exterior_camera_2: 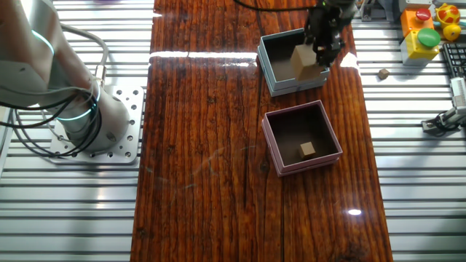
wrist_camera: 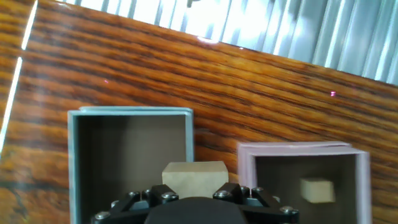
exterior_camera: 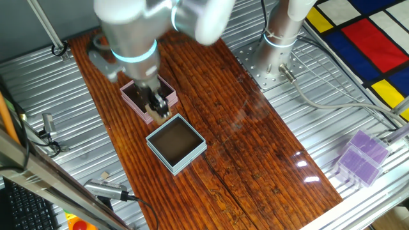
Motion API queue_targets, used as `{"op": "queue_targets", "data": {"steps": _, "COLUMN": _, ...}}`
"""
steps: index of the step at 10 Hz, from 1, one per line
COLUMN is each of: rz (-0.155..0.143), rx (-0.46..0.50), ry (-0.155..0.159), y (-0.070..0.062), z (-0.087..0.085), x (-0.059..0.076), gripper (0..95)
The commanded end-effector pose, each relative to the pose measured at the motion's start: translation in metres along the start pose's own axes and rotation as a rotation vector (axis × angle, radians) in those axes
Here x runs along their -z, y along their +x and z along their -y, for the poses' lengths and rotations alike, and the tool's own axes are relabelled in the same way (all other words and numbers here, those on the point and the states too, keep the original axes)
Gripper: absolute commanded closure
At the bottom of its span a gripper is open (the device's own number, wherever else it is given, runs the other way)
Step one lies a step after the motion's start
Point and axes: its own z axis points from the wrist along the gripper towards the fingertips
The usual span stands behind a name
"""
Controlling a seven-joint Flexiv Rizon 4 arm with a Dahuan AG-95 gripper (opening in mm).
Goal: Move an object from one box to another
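The pink box [exterior_camera_2: 282, 161] holds a small wooden cube [exterior_camera_2: 308, 151] on its dark floor. It also shows in the hand view [wrist_camera: 298, 151] with the cube [wrist_camera: 317, 190] inside, and in both fixed views, in one partly behind the arm. The light blue box [exterior_camera_2: 266, 65] stands beside it, also seen in both fixed views [exterior_camera: 176, 165] and in the hand view [wrist_camera: 130, 113]. My gripper [exterior_camera_2: 312, 60] is shut on a larger wooden block [exterior_camera_2: 303, 61] and holds it above the blue box's wall nearest the pink box. The block [wrist_camera: 194, 175] and gripper [wrist_camera: 194, 190] show in the hand view.
The arm's base [exterior_camera_2: 80, 116] is bolted on the metal table beside the wooden board [exterior_camera_2: 204, 145]. A clear purple case [exterior_camera: 361, 156] lies at the table's edge. Coloured buttons [exterior_camera_2: 422, 33] and a metal tool [exterior_camera: 108, 189] lie off the board.
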Motion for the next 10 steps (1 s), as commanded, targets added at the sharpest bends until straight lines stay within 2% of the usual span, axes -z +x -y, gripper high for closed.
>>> {"op": "queue_targets", "data": {"steps": 1, "rz": 0.001, "rx": -0.011, "ry": 0.0, "y": -0.003, "z": -0.013, "x": -0.008, "gripper": 95.0}}
{"op": "queue_targets", "data": {"steps": 4, "rz": 0.024, "rx": -0.007, "ry": -0.002, "y": -0.008, "z": -0.02, "x": -0.03, "gripper": 95.0}}
{"op": "queue_targets", "data": {"steps": 6, "rz": 0.027, "rx": -0.019, "ry": 0.0, "y": -0.01, "z": -0.026, "x": -0.041, "gripper": 95.0}}
{"op": "queue_targets", "data": {"steps": 8, "rz": 0.032, "rx": -0.023, "ry": 0.002, "y": -0.011, "z": -0.03, "x": -0.046, "gripper": 95.0}}
{"op": "queue_targets", "data": {"steps": 10, "rz": 0.05, "rx": -0.007, "ry": 0.006, "y": -0.013, "z": -0.03, "x": -0.058, "gripper": 95.0}}
